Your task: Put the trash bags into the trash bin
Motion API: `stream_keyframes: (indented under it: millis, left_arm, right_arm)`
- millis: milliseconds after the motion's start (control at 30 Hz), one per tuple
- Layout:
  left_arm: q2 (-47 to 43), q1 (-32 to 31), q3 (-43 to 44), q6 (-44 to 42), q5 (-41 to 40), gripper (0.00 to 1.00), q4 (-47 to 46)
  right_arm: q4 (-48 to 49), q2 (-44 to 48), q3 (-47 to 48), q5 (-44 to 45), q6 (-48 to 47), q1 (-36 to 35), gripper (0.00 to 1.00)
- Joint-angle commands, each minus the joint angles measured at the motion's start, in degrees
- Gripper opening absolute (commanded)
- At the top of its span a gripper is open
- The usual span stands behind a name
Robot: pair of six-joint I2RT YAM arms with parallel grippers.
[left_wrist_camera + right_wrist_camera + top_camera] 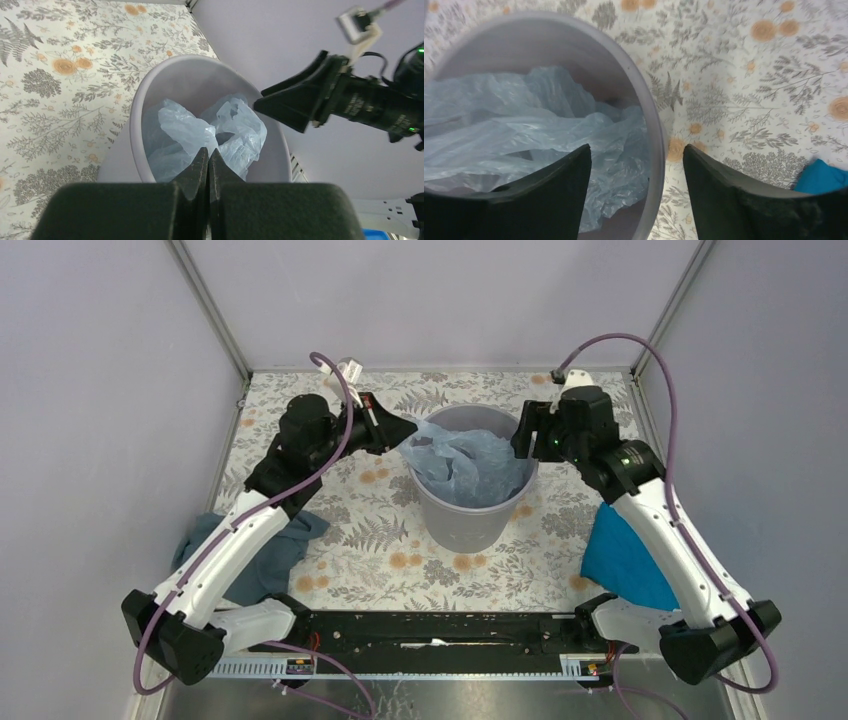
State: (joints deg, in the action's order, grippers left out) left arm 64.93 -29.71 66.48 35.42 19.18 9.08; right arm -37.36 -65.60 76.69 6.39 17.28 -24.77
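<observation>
1. The trash bag [468, 465] lies crumpled inside the trash bin [465, 525] at the centre of the top view. Most of the film is below the rim, but one corner is drawn up over the rim at the bin's upper left.
2. That corner appears to be pinched by the left gripper [405, 435], whose fingers are pressed fully together. In the left wrist view the film is bunched right at the closed tips.
3. The right gripper [635, 150] is spread wide and nothing is gripped by it. In its wrist view one finger is over the bag and the other is outside the bin, so the wall is straddled.
4. The step in hand is judged to be the last tucking-in. It would be done well if the pinched corner were carried inward past the rim and lowered before release, so that no film is left draped over the edge.
5. Pressure on the wall should be avoided, since the bin looks light and could probably be slid or tipped.
6. The bag is thin, translucent, pale blue and heavily wrinkled, and it can be expected to spring back up. The bin is round, smooth, light grey and slightly tapered to its base.
7. A floral covering is laid over the table [380, 530]. A dark teal-grey cloth [280, 550] at lower left and a bright blue cloth [625, 560] at lower right are well apart from the bin.
</observation>
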Motion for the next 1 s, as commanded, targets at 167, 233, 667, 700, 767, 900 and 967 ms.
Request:
stream_keyframes:
  millis: [167,233,667,700,767,900,967]
  left_arm:
    - [-4.7,0.3,-2.4,2.3,0.4,0.0,-4.2]
    - [-5.9,0.3,-3.3,2.3,-1.2,0.0,-4.8]
    - [-14.7,0.3,-10.1,3.9,-8.9,0.0,-6.2]
    - [-14.9,0.3,-10.6,4.1,-8.5,0.0,-6.5]
    - [-15.4,0.3,-11.7,4.8,-8.1,0.0,-6.9]
    - [-16.0,0.3,-12.7,5.1,-8.2,0.0,-7.4]
    - [-16.0,0.3,-12.7,4.9,-8.6,0.0,-7.6]
  right_arm:
    - [13.0,-1.3,-7.2,-18.8,-2.6,0.8,0.38]
    - [17.0,-1.8,-9.1,-19.9,-3.8,0.7,0.28]
    - [14.0,-20.1,8.7,-23.7,-11.7,0.6,0.48]
    - [11.6,-20.9,10.7,-21.6,-11.1,0.7,0.56]
    - [5.5,-22.6,15.6,-15.0,-10.3,0.2,0.62]
    - [-6.7,-23.6,24.6,-5.9,-8.6,-3.3,0.69]
    - [-9.7,-22.2,26.5,-0.3,-8.2,-5.8,0.71]
